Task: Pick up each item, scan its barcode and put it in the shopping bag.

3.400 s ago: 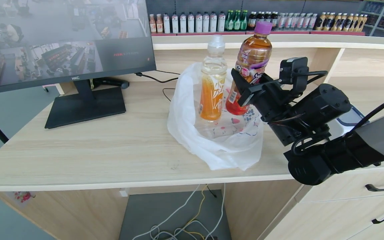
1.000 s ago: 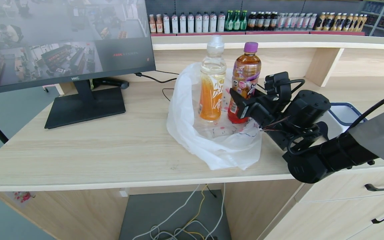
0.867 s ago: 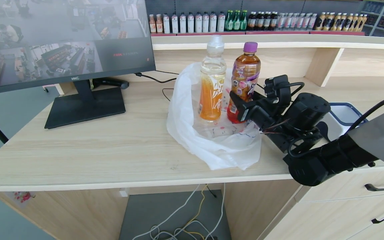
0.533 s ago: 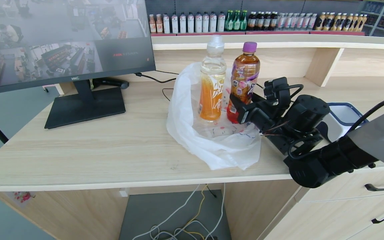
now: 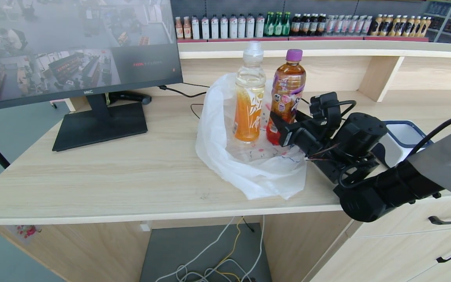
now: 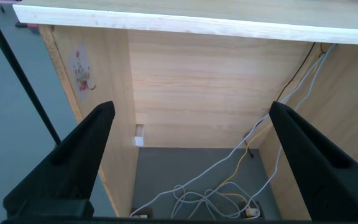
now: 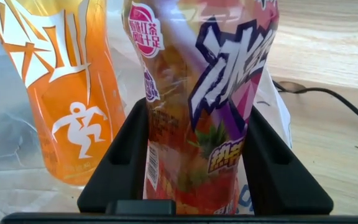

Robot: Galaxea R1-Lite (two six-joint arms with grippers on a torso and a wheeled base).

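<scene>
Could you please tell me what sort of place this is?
Most likely a shop checkout: rows of drinks along the back wall, a monitor showing security feeds, and a shopping bag on the wooden counter.

tea bottle (image 5: 288,84) foot hidden behind right gripper (image 5: 286,122), its cap cut off in the right wrist view, orange bottle (image 5: 249,102) base in plain view on shopping bag (image 5: 225,156), tray (image 5: 401,143) partly behind the arm, far shelf bottles (image 5: 300,24) too small to tell
</scene>
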